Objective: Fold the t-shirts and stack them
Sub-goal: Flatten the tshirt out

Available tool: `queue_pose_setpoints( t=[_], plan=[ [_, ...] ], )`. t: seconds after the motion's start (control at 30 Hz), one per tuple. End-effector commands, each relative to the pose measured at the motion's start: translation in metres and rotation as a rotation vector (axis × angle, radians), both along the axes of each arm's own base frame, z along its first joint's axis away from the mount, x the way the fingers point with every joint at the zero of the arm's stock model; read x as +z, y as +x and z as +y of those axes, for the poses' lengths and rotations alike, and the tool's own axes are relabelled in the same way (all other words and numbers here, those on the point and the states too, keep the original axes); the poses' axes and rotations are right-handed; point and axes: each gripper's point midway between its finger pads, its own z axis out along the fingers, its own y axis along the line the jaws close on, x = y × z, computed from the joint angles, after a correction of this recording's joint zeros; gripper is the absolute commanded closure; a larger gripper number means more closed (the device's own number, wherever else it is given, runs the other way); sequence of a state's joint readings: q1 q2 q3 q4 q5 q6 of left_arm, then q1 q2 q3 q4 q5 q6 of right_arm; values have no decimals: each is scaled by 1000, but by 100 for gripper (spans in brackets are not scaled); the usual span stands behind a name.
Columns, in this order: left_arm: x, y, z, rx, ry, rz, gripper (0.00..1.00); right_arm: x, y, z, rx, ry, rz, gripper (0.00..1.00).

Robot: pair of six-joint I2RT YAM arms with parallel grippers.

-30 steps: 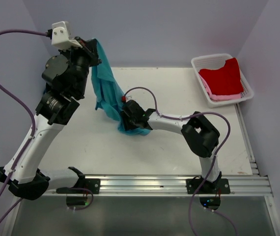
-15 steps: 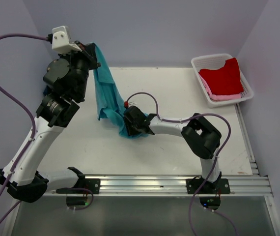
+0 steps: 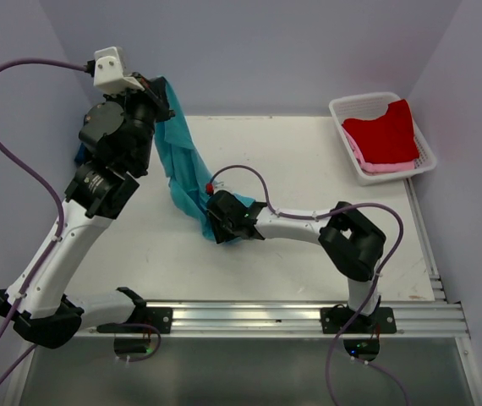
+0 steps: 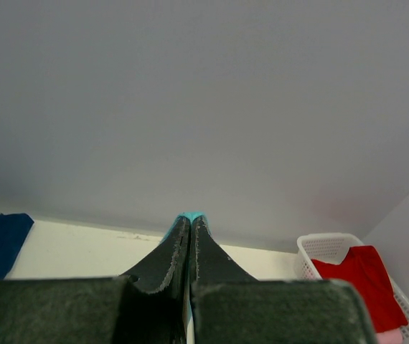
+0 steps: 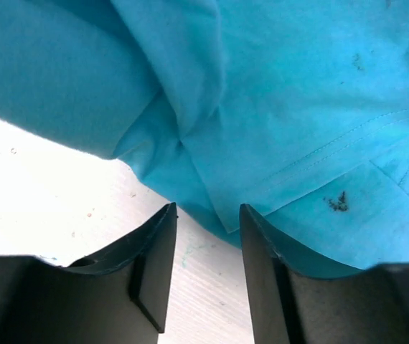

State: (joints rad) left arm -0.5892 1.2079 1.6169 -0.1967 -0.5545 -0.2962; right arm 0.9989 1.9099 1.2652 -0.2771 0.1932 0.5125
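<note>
Right gripper (image 5: 207, 215): mid-bench, jaws part-open, nothing clamped; tips at the lower end of the teal shirt (image 3: 183, 161).
Teal shirt: hangs from left gripper (image 3: 161, 89), tail on bench.
Left gripper: raised near far-left corner, closed on shirt's top.
Far-right corner: basket (image 3: 336, 112); red shirt (image 3: 383, 131) over pink shirt (image 3: 376, 167).

2 black-and-white arms (image 3: 55, 245), purple cables (image 3: 30, 61)

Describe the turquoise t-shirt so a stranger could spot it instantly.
On the white table, look to the raised left arm at the far left. The turquoise t-shirt hangs from the left gripper down to the tabletop. It alone is lifted; the red t-shirt lies in the white basket.
</note>
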Motion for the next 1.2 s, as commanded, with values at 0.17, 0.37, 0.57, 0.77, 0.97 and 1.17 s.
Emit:
queue_pose_setpoints(
  t=[0.17, 0.37, 0.57, 0.77, 0.97, 1.17],
  plan=[
    [24, -11, 11, 15, -65, -75, 100, 4, 4, -10, -36, -26, -35, 62],
    [22, -11, 10, 12, -65, -73, 100, 8, 9, -17, -58, -60, -68, 61],
    [23, -11, 11, 18, -67, -76, 100, 6, 6, -14, -52, -43, -53, 65],
    [20, -9, 11, 20, -62, -68, 100, -5, -2, -17, -65, -24, -15, 73],
    [19, -9, 10, 19, -65, -68, 100, -9, -9, -22, -69, -26, -4, 64],
    [16, -8, 9, 15, -62, -58, 100, -10, -12, -23, -63, -33, -8, 71]
  ],
)
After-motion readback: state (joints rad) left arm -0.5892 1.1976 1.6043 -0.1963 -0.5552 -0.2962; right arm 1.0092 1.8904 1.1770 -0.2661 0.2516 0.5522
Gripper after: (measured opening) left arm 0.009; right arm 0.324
